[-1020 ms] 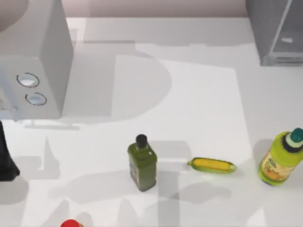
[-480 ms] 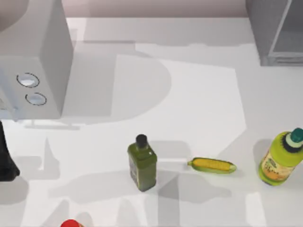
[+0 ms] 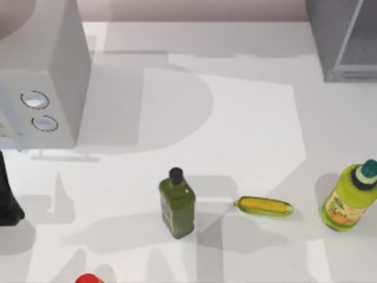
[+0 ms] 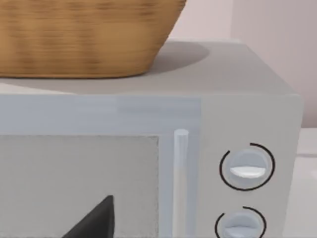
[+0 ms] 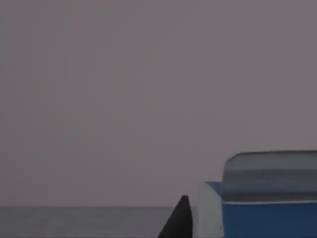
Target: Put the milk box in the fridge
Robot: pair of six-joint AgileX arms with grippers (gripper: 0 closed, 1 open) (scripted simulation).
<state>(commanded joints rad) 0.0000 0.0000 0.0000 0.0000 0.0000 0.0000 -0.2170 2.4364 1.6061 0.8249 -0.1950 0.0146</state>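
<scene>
The milk box (image 5: 267, 198), a white carton with a blue top, shows close up in the right wrist view against a plain grey wall. My right gripper (image 5: 233, 225) is around it, with one dark finger (image 5: 179, 220) against the carton's white side and the other hidden behind the carton. The fridge (image 3: 333, 35), dark grey with a paler framed panel, stands at the table's far right corner in the top view. My left arm (image 3: 6, 197) is parked at the left edge, with one fingertip (image 4: 94, 220) in front of the dial box.
A light-grey box with two round dials (image 3: 44, 76) carries a wicker basket (image 4: 84, 34) at the far left. A dark-green square bottle (image 3: 177, 203), a corn cob (image 3: 263, 206) and a yellow-green bottle (image 3: 349, 200) stand along the front. A red object (image 3: 88, 279) is at the bottom edge.
A small white patch seen inside the fridge frame a second ago is gone from the top view. The arm's shadow on the table near the corn has shifted.
</scene>
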